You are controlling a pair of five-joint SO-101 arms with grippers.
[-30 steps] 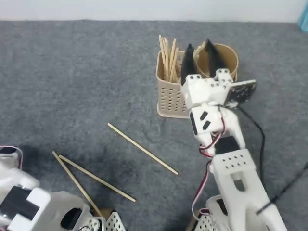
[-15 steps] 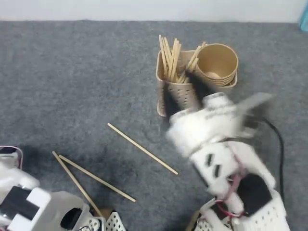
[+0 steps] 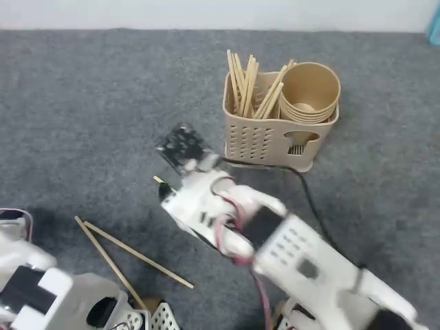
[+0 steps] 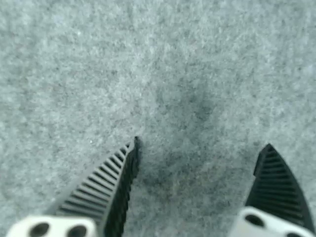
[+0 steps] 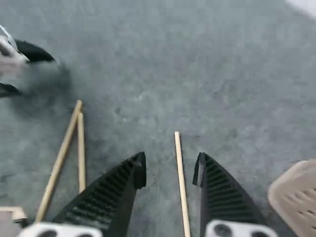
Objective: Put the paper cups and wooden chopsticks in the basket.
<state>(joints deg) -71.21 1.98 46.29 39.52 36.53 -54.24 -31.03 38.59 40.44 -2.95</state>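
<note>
Black ribbed right jaws stand apart, released, holding nothing. One wooden chopstick lies flat on the grey felt surface, running lengthwise through the gap between the two tips. It sits just beside one tip and farther from the other, and I cannot tell whether it touches either.

The left jaws are also spread wide and empty, hanging over a bare patch of the same grey surface.

From above, the right arm stretches low across the middle of the surface. Its wrist covers most of that single chopstick, leaving one end poking out on the far side.

Well apart from the right jaws, two more chopsticks lie loose on the surface. They meet at one end and splay apart toward the other, close to the left arm at the near corner. That makes three chopsticks loose on the surface.

One beige perforated basket stands upright toward the back of the surface, beyond the right arm. One side of it holds a bundle of chopsticks standing on end and leaning, too tightly packed to count. The other side holds a nested stack of paper cups. Several rims show, but their exact number cannot be made out.
</note>
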